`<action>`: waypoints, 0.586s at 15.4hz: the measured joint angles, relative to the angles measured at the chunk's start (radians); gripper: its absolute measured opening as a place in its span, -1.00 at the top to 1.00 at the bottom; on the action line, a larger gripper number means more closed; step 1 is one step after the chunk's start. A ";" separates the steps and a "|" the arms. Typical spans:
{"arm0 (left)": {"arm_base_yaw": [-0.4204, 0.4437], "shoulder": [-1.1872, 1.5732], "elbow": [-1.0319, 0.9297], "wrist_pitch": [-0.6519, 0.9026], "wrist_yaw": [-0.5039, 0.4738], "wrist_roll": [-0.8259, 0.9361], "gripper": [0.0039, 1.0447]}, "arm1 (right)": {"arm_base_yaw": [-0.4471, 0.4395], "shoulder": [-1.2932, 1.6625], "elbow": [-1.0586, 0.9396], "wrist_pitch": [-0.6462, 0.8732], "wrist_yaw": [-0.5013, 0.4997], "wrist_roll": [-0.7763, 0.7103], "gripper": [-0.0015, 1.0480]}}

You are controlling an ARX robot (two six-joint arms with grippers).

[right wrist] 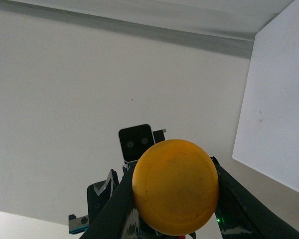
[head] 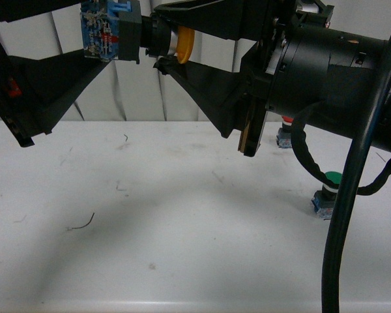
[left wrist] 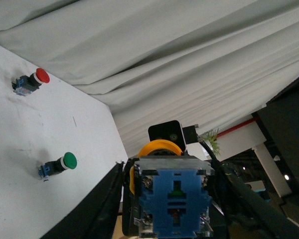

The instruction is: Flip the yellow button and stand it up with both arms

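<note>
The yellow button (head: pixel 150 39) is held level, high above the white table (head: pixel 150 215). Its blue-and-clear block points left and its yellow cap (head: pixel 184 44) points right. My left gripper (head: pixel 117 32) is opening around the block end. My right gripper (head: pixel 163 49) is shut on the black collar by the cap. In the left wrist view the blue block (left wrist: pixel 174 199) faces the camera between the left gripper's (left wrist: pixel 172 209) fingers, with the cap's rim behind. In the right wrist view the round cap (right wrist: pixel 175 191) fills the space between the right gripper's (right wrist: pixel 175 199) fingers.
A green-capped button (head: pixel 327 189) lies on the table at the right, and a red-capped button (head: pixel 285 130) lies behind it, partly hidden by my right arm. Both also show in the left wrist view, green (left wrist: pixel 60 164) and red (left wrist: pixel 32 82). A thick black cable (head: pixel 342 215) hangs at the right. Grey curtain behind.
</note>
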 joint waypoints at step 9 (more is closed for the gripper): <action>0.243 0.072 0.055 -0.007 0.051 -0.028 -0.88 | -0.053 0.015 0.032 0.003 -0.038 0.077 0.30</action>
